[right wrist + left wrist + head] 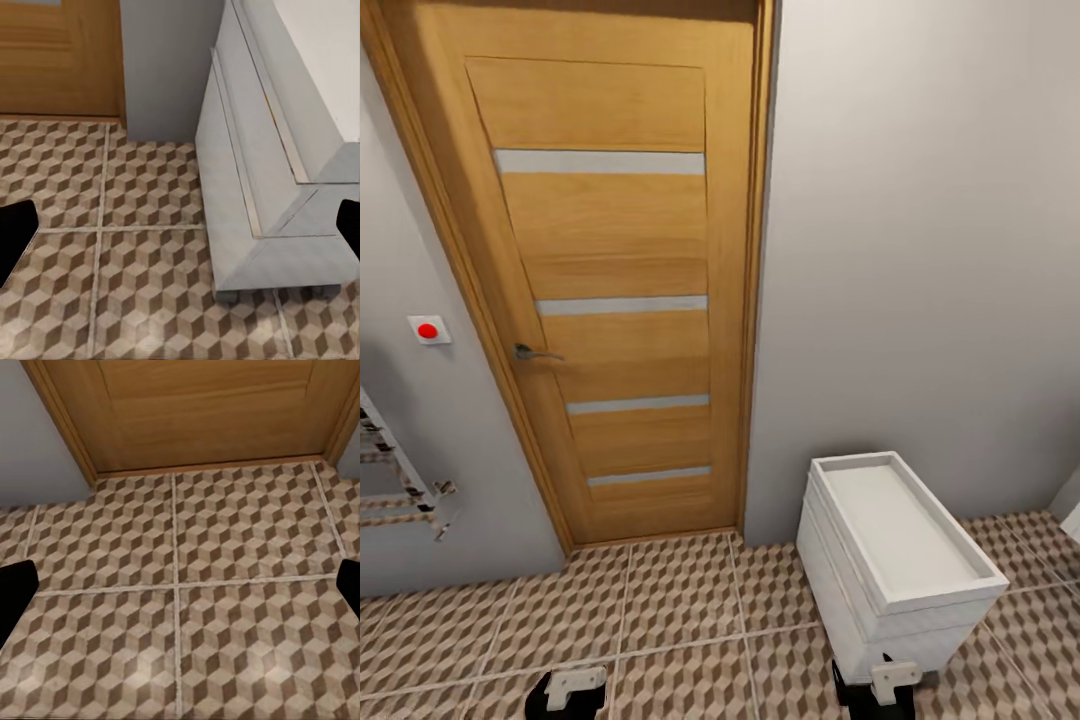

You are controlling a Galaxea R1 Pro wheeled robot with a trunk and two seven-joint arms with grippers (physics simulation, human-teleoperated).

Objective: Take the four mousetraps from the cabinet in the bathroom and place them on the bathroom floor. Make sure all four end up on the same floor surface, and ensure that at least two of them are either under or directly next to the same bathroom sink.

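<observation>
1. We face a grey wall (920,250) with a closed orange-brown wooden door (615,270) set in it; the door has four pale horizontal strips and a metal lever handle (535,352).
2. The bathroom floor (680,620) spreads below us, its tiles printed with brown, beige and white cubes and split by pale grout lines. In the left wrist view it runs up to the door's threshold.
3. A white drawer unit (900,560) with a tray-like top stands on the floor against the wall, right of the door. In the right wrist view its side sits just beside the right gripper (180,232).
4. A towel rail (400,480) hangs on the wall at far left.
5. The left gripper (180,585) hovers over bare tiles, its dark fingers (15,592) spread wide at the frame's edges; the right gripper's fingers (15,236) are equally far apart, holding nothing.
6. A small white switch with a red button (428,329) sits left of the door.
</observation>
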